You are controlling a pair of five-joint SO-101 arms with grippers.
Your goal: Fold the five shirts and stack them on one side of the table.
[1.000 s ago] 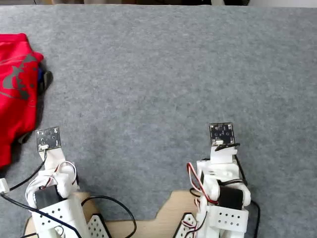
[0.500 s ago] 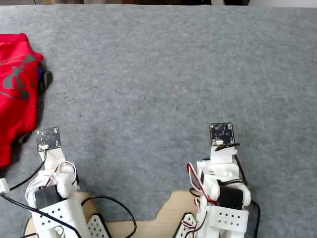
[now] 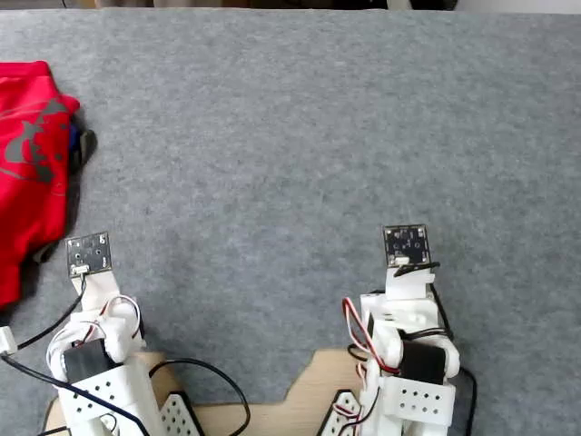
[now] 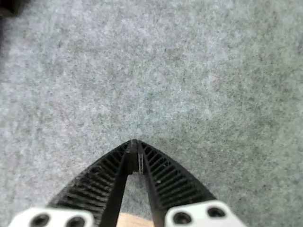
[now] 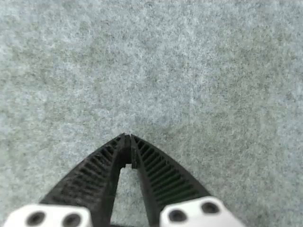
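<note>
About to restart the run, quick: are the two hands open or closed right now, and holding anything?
Left hand: closed, holding nothing.
Right hand: closed, holding nothing.

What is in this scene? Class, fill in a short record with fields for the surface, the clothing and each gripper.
surface: grey felt table
clothing: red shirt, at the table's left edge in the high view, dark fabric showing beside it
left gripper: shut, empty, over bare felt
right gripper: shut, empty, over bare felt
</note>
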